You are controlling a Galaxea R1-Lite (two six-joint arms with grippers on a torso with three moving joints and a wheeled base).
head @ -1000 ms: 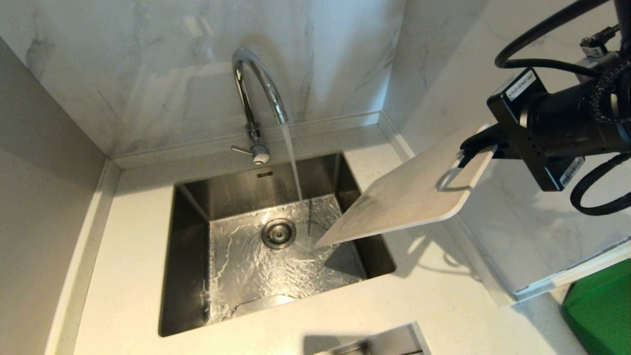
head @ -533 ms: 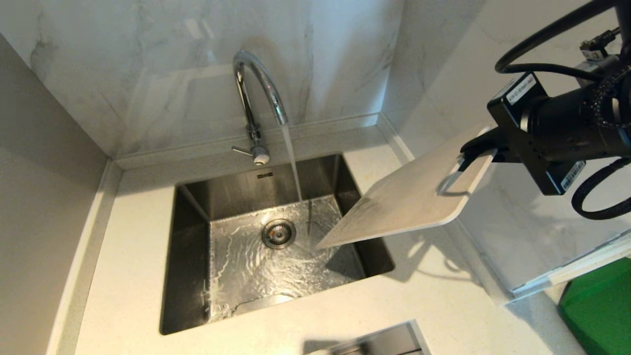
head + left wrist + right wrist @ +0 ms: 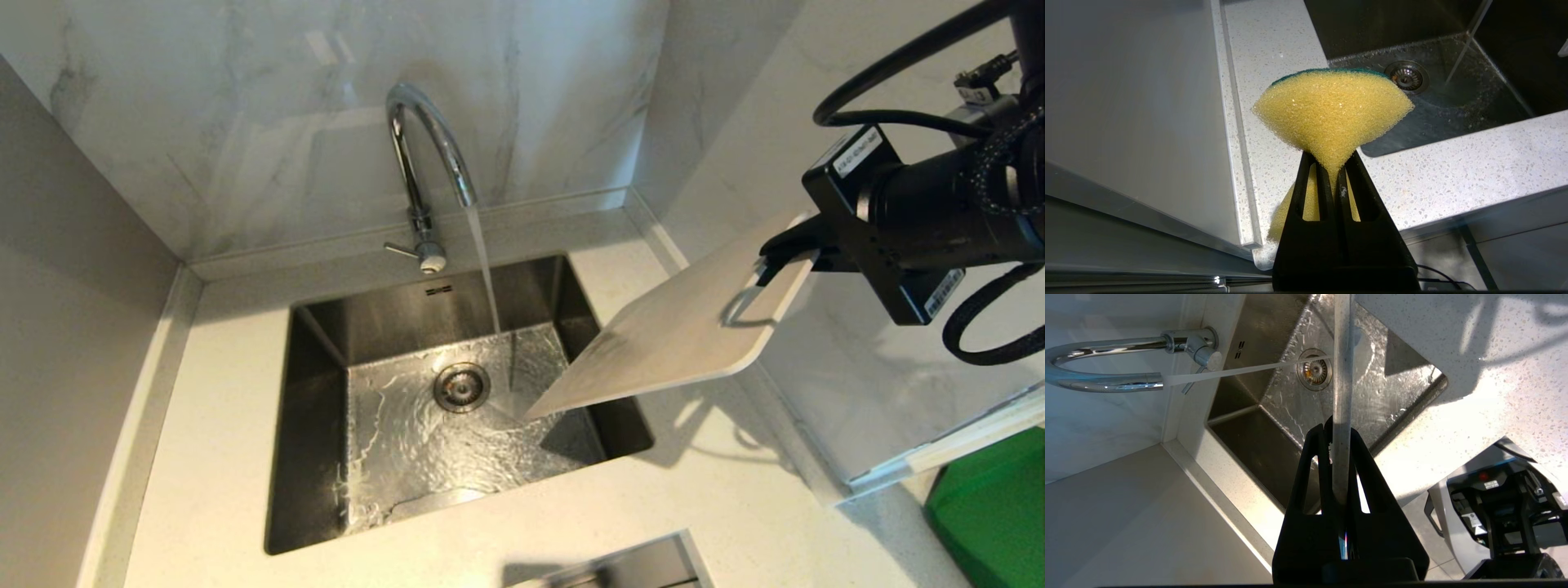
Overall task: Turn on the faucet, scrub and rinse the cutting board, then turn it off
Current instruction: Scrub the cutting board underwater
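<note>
holding the cutting board by its handle end, the right gripper is clamped on the board's edge, the jaws closed tight on the thin plastic as the right wrist view shows; the board slopes down from the gripper, out over the right side of the sink, its low corner hanging close beside the falling water; the faucet is already on, a steady stream landing near the drain; the left gripper sits out of the head view, pinched shut on a yellow sponge with a green scrub face, waiting over the counter just short of the sink.

very little has changed over the last second; the board sits a touch lower and its low corner no nearer the stream than in the earlier frames, and the whole scene has crept slightly, which reads as camera drift; the water runs the same; so the task stands at wetting the board, which does not look to be under the stream yet, with scrubbing, rinsing and shutting the faucet all left to do.
</note>
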